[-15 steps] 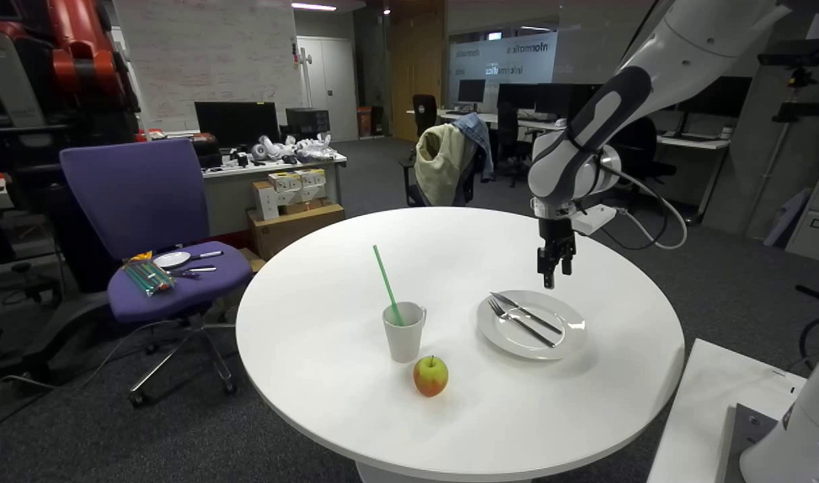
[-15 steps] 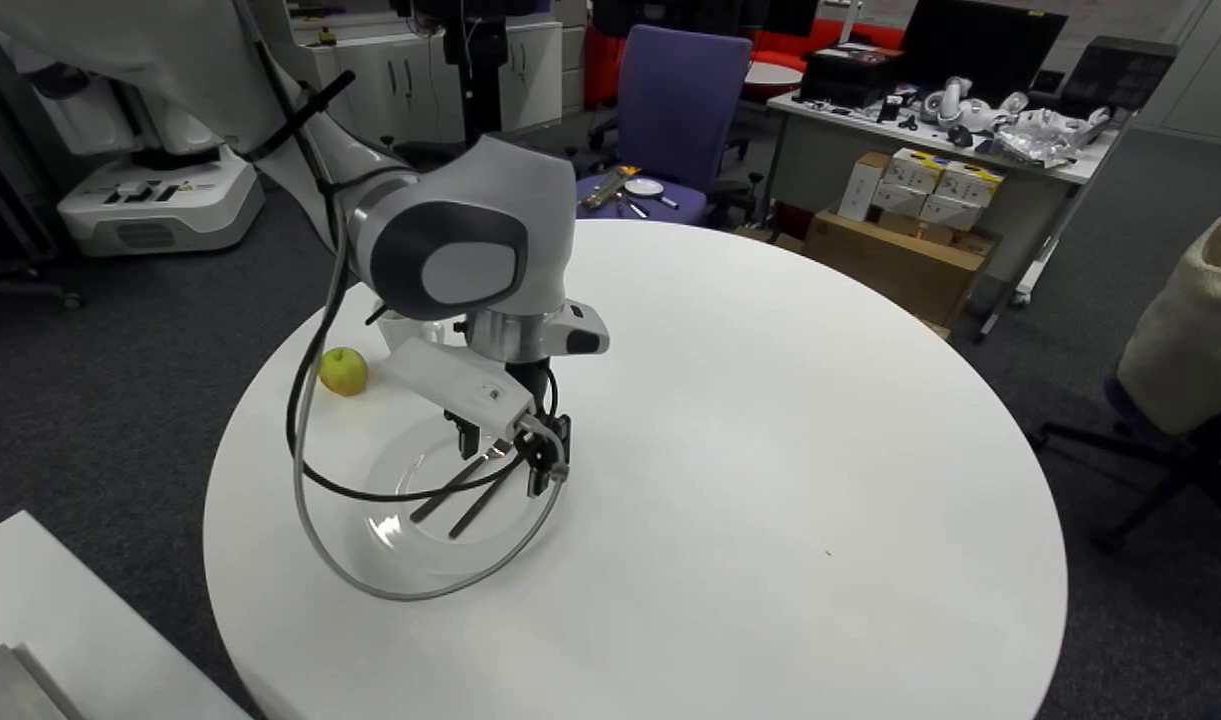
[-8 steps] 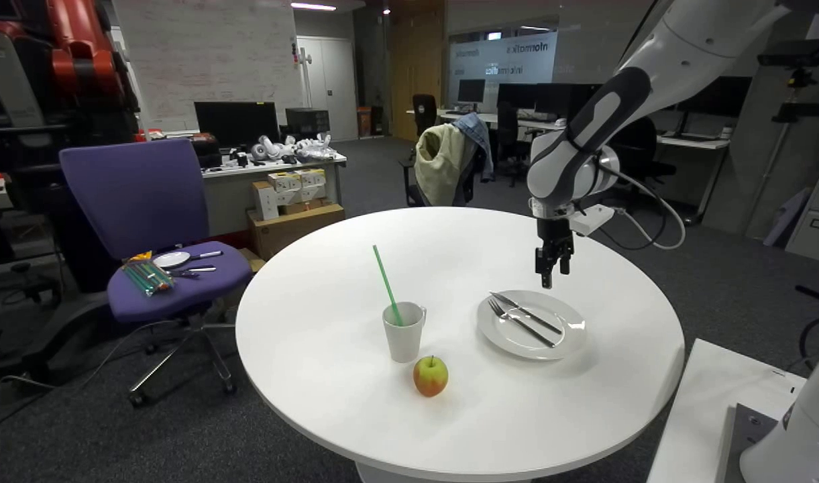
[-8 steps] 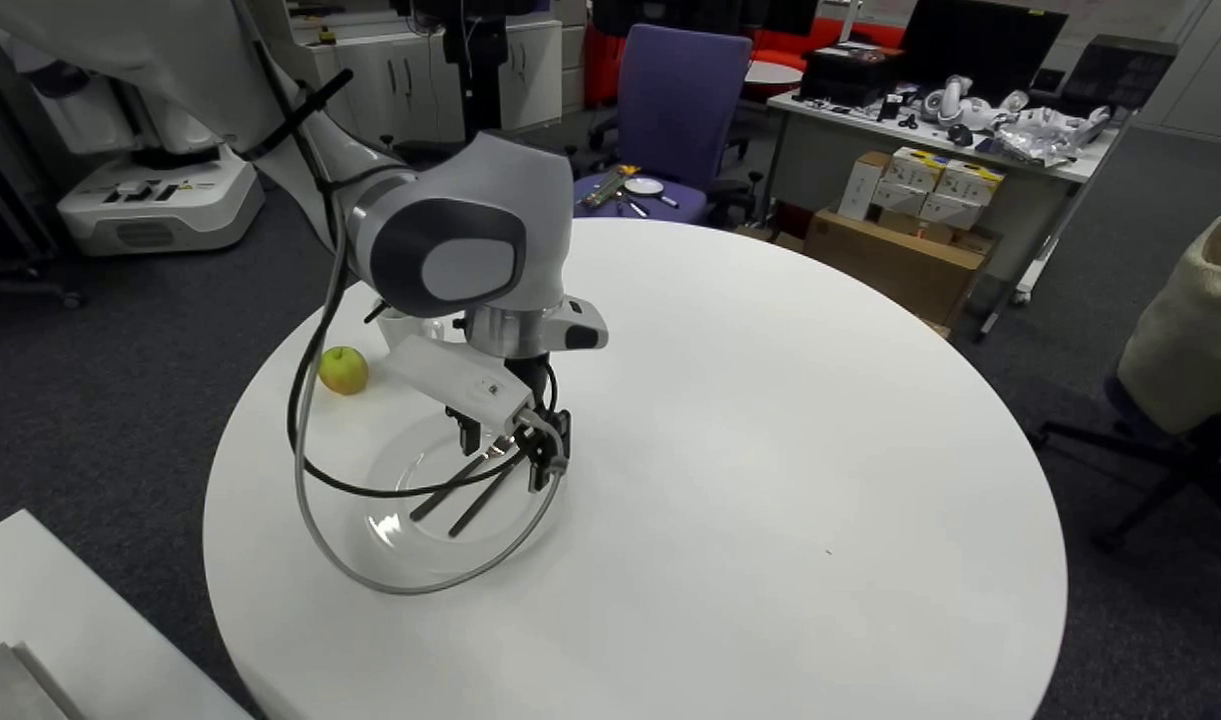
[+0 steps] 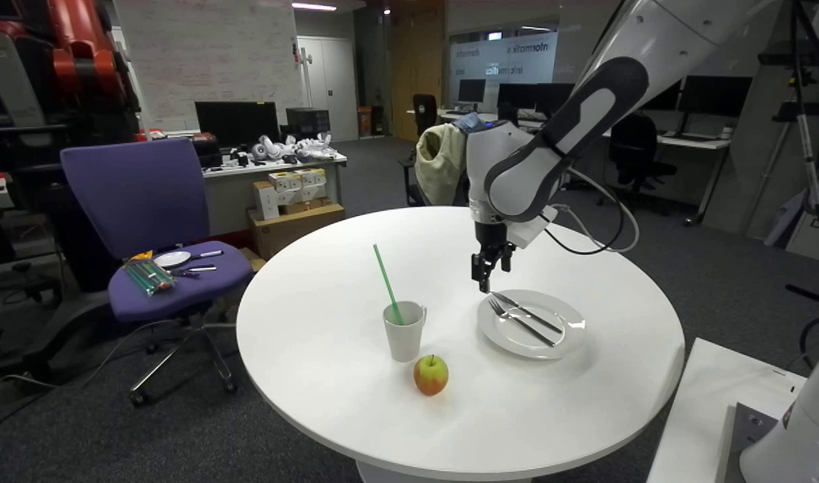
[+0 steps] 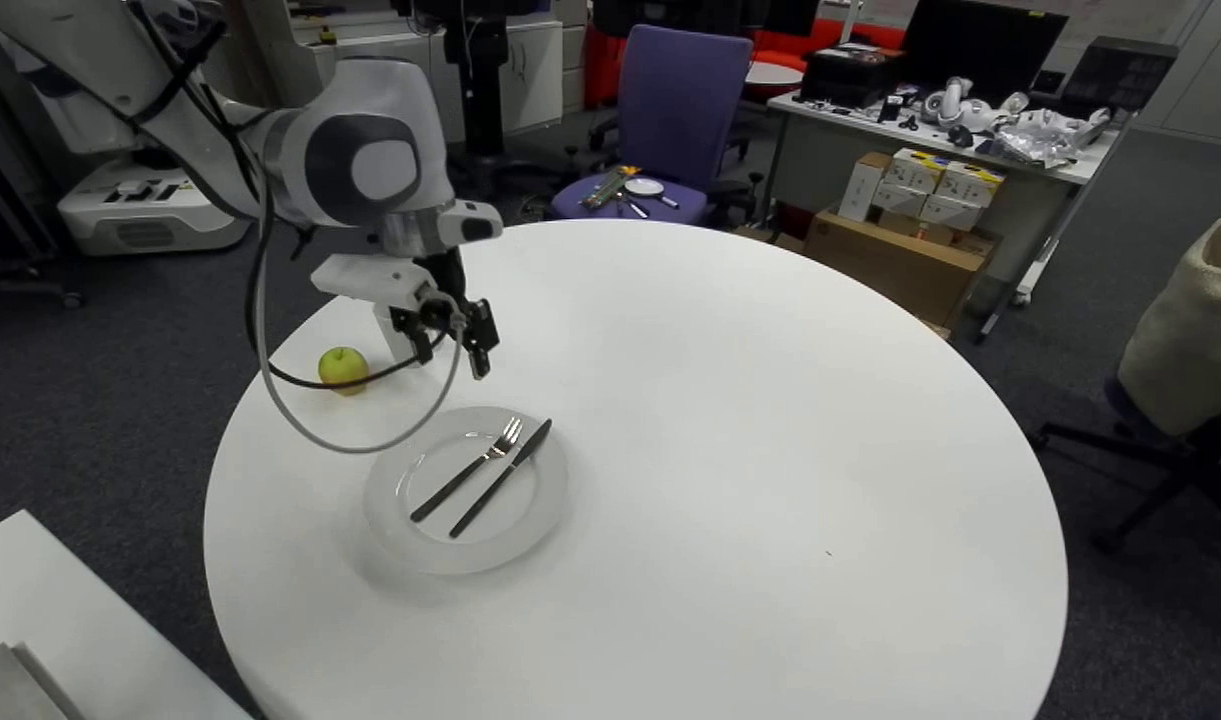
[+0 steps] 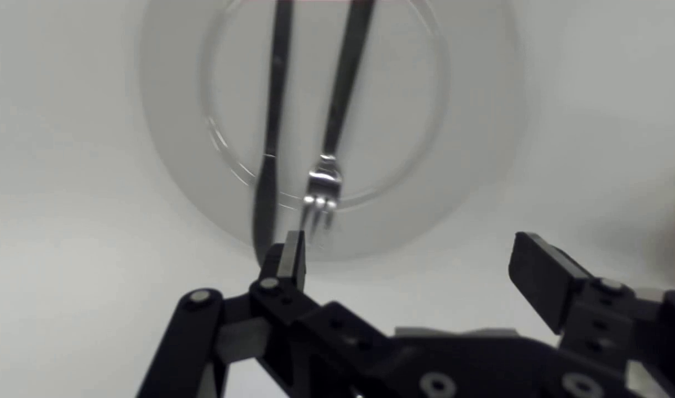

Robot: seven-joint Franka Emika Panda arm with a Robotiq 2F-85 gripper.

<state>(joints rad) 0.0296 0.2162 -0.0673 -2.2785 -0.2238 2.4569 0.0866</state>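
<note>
Spread wide and gripping nothing, the end effector (image 7: 412,258) hangs above the worktop (image 6: 750,450) near the plate (image 6: 535,512), on which a fork (image 6: 467,475) and knife (image 6: 501,480) lie.

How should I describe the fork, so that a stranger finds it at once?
On the round white table stands a white plate. Two things with dark handles lie on it, side by side: the fork is the one nearer the apple, and its shiny prongs set it apart from the single-bladed knife.
</note>
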